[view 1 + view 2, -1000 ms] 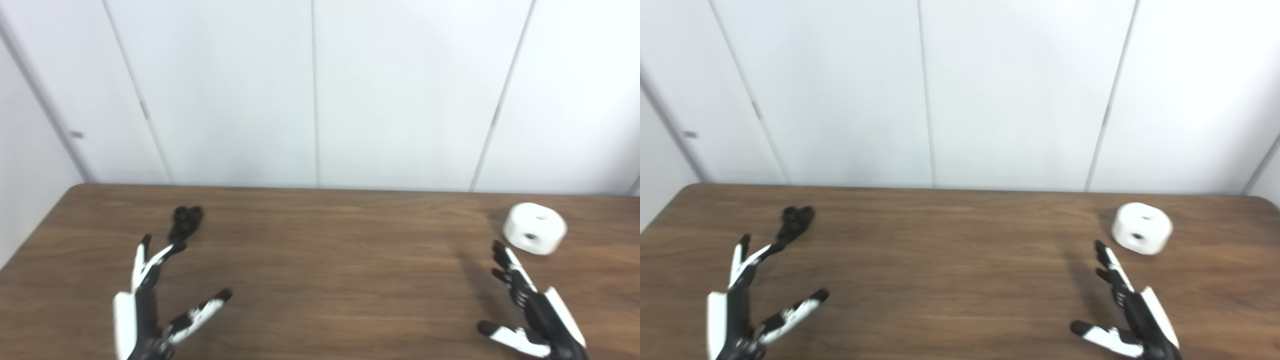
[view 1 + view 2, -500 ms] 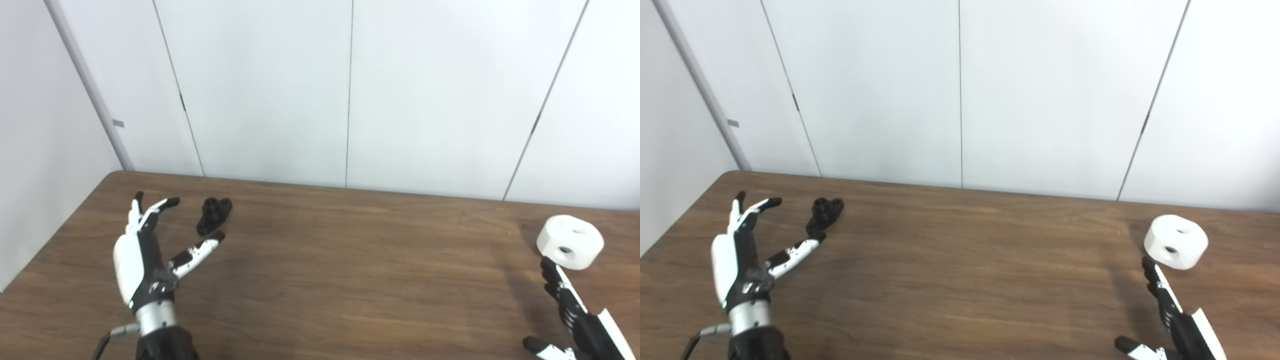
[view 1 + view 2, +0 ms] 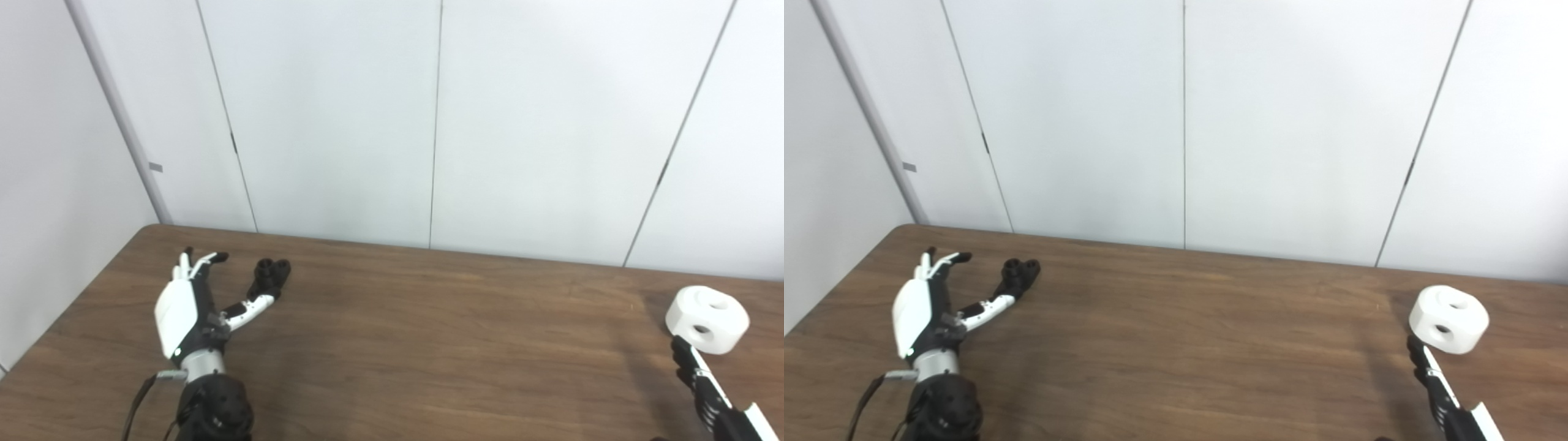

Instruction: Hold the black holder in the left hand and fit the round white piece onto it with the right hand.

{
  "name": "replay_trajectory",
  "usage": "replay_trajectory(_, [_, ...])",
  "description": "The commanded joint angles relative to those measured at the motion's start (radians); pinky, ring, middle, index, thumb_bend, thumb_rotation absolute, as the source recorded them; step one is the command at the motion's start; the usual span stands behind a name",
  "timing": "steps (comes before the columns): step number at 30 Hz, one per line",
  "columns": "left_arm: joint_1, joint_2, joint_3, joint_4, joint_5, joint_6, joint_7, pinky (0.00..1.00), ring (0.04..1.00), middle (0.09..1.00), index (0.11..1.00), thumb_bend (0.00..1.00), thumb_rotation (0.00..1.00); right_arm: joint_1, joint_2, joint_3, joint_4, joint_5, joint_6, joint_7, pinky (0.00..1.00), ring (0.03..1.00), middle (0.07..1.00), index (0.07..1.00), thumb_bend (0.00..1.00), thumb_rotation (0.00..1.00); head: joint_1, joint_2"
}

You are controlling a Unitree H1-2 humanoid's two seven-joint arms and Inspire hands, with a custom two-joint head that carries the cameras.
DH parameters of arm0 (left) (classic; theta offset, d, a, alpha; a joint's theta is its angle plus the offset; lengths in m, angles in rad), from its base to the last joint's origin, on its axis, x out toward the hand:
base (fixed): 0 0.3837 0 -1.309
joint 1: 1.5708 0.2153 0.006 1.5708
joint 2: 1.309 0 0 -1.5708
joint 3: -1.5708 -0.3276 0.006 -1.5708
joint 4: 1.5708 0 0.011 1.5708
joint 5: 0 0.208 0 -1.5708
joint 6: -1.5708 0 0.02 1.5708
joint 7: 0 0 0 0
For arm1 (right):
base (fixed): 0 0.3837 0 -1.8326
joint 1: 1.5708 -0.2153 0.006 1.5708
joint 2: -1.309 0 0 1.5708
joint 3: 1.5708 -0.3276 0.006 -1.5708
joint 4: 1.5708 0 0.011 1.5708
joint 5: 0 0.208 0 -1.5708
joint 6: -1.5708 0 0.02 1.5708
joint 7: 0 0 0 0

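Holder (image 3: 270,277) is lying ungrasped on the counter (image 3: 429,343) beside the spread, empty left robot hand (image 3: 190,306), white piece (image 3: 707,318) is sitting unfitted just beyond the right robot hand (image 3: 704,386), grip indeterminable.

Left robot hand (image 3: 187,309): raised on its wrist, white back facing the camera, fingers (image 3: 199,263) spread upward, thumb angled out to the right, holding nothing.
Right robot hand (image 3: 1442,395): mostly cut off at the bottom edge; dark fingers (image 3: 1421,361) extended forward, grasping nothing.
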Motion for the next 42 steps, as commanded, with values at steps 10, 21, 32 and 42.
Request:
replay_trajectory(10, [-0.116,0.056,-0.06,0.195,0.005,0.036,0.042,1.0,1.0,1.0,0.79,0.96,0.26,0.051,0.015,0.004,0.086,0.009,-0.037,-0.005,1.0,1.0,1.0,1.0,0.92,0.64,0.005,0.004])
replay_trajectory(21, [-0.175,0.074,-0.076,0.382,-0.03,0.053,0.077,1.0,1.0,1.0,0.811,0.96,0.24,0.061,0.015,0.002,0.076,0.019,-0.048,-0.001,1.0,1.0,1.0,1.0,0.9,0.62,0.007,0.007])
replay_trajectory(32, [-0.216,0.094,-0.086,0.498,-0.059,0.066,0.104,1.0,1.0,1.0,0.802,0.96,0.24,0.072,0.011,-0.004,0.073,0.027,-0.051,0.003,1.0,1.0,1.0,1.0,0.91,0.62,0.006,0.012])
replay_trajectory(42, [-0.234,0.109,-0.128,0.55,-0.01,0.084,0.06,1.0,1.0,1.0,0.666,0.95,0.27,0.078,0.017,-0.004,0.057,0.011,-0.041,-0.004,1.0,1.0,1.0,1.0,0.92,0.65,0.003,0.016])
